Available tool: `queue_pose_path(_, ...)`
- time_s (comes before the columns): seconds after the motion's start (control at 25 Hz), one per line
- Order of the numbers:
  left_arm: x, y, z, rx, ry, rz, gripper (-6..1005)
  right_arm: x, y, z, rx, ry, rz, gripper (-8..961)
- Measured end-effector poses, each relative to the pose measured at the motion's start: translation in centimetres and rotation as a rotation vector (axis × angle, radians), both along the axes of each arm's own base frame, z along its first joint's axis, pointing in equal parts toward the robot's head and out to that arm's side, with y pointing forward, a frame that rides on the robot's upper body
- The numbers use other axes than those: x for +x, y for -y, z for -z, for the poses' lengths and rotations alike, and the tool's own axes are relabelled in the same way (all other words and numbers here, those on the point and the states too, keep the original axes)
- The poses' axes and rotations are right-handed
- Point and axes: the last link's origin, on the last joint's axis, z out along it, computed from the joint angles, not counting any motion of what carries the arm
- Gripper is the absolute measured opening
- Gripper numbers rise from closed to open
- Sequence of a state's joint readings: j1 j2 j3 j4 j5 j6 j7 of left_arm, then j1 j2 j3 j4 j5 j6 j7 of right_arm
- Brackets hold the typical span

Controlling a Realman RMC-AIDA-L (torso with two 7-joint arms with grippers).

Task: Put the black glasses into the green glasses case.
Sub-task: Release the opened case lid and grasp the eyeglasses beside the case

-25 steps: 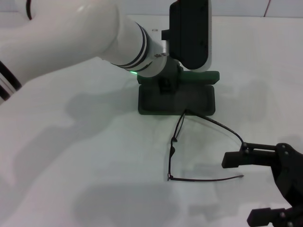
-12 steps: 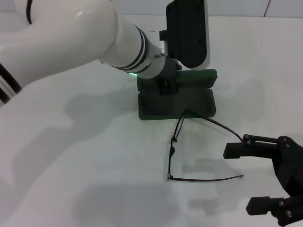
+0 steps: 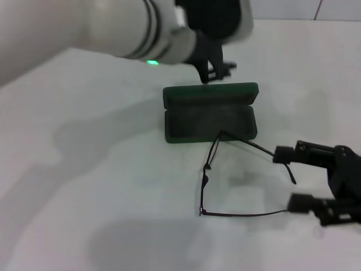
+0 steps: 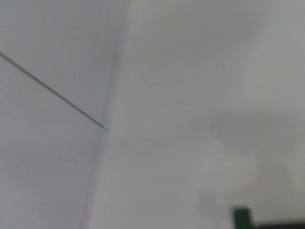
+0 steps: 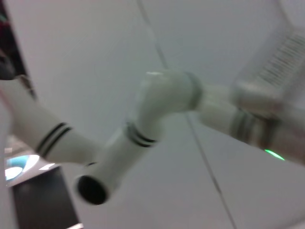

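Note:
The green glasses case [image 3: 208, 121] lies open in the middle of the white table, its lid standing upright at the back. A green corner of it shows in the left wrist view [image 4: 241, 217]. The black glasses [image 3: 202, 192] lie unfolded in front of the case, one temple resting against its front edge, both temples pointing right. My right gripper [image 3: 294, 178] is open high above the table, with nothing between its fingers [image 3: 286, 153]. My left gripper [image 3: 217, 69] hangs above and behind the lid, apart from it.
The left arm [image 3: 101, 28] spans the top left of the head view and also shows in the right wrist view [image 5: 157, 100]. Bare white table [image 3: 101, 186] lies left of and in front of the glasses.
My left gripper has lifted off the case lid and moved up and back. My right gripper has moved back, its fingers still high above the table. The case stays open.

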State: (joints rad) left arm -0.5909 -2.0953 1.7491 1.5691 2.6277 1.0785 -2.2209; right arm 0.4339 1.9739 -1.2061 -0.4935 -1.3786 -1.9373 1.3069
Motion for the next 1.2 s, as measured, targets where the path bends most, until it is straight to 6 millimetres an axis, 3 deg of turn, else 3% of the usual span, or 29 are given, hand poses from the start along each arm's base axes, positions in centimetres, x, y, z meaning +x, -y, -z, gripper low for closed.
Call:
queue_pose_path(0.12, 0.9, 1.0, -3.6, 0.086, 0.219, -0.037, 409, -0.1, -1.4, 0.2, -0.014, 0.055, 0.065, 865)
queue_pose_path(0.24, 0.4, 2.2, -6.1, 0.067, 0.427, -0.072, 404, -0.7, -2.9, 0.4, -0.026, 0.148, 0.103, 865)
queue_pose_path(0.44, -2.5, 4.3, -8.1, -0.004, 0.674, -0.076, 396, -3.2, -5.7, 1.4, -0.092, 0.440, 0.184, 859)
queue_pose_path(0.6, -5.1, 5.3, -8.2, -0.001, 0.736, -0.109, 387, -6.2, -7.3, 1.7, -0.156, 0.664, 0.210, 839)
queue_pose_path(0.64, -5.7, 5.5, -8.1, 0.000, 0.736, -0.120, 385, -7.8, -7.7, 2.1, -0.153, 0.802, 0.174, 833)
queue_pose_path(0.72, -6.7, 5.8, -7.8, -0.007, 0.728, -0.139, 380, -8.6, -7.8, 2.3, -0.145, 0.847, 0.137, 823)
queue_pose_path(0.92, -8.2, 6.1, -6.8, -0.045, 0.737, -0.175, 369, -12.5, -7.6, 1.4, -0.103, 0.920, -0.165, 802)
queue_pose_path(1.2, -9.0, 6.9, -9.3, -0.101, 0.971, -0.164, 354, -13.8, -7.7, -0.7, 0.027, 0.903, -0.502, 781)
